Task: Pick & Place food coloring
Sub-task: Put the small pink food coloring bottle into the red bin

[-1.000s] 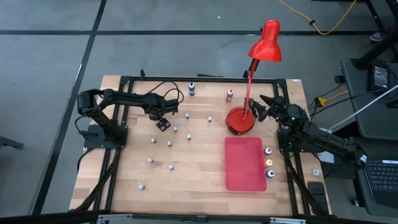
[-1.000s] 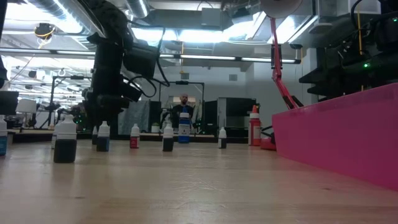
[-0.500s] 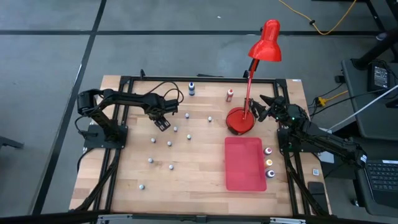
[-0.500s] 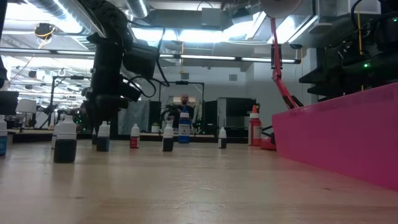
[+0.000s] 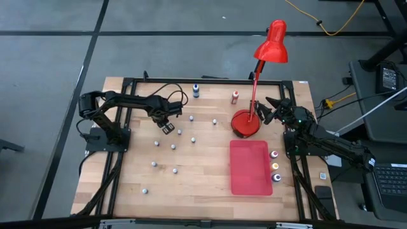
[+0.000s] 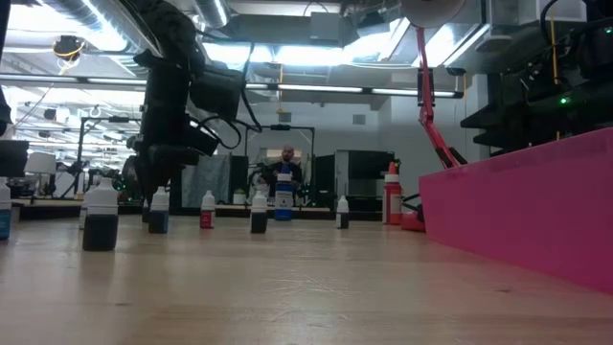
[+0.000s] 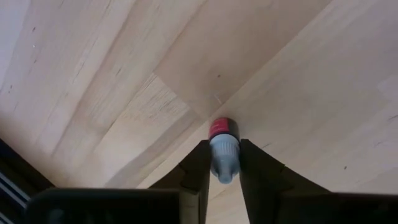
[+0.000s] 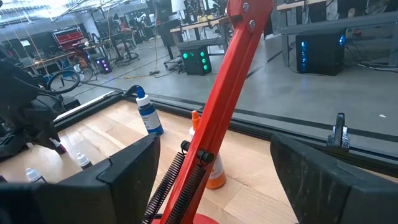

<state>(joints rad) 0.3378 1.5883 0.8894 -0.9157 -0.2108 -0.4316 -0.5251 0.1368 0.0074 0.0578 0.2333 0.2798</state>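
My left gripper points down at the left middle of the table, shut on one small food coloring bottle with a red body and a pale grey cap. In the high view the gripper hides that bottle. Several more tiny whitish bottles stand on their bases around it. A blue bottle and a reddish one stand at the far edge. My right gripper waits open and level at the far right, and the red lamp's arm stands in front of it. My left gripper pinches the bottle's pale cap between its two fingers, one on each side. The fingers come from above, pointing steeply down. The bottle is upright with its red body below the fingertips, at the wooden tabletop.
A red tray lies at the right, with three bottles in a row just beyond its right edge. The red lamp's round base stands behind the tray. A black frame edges the table. A person shows far off in the room.
My left gripper has shut its fingers on the small bottle while staying in place. The bottle has not moved.
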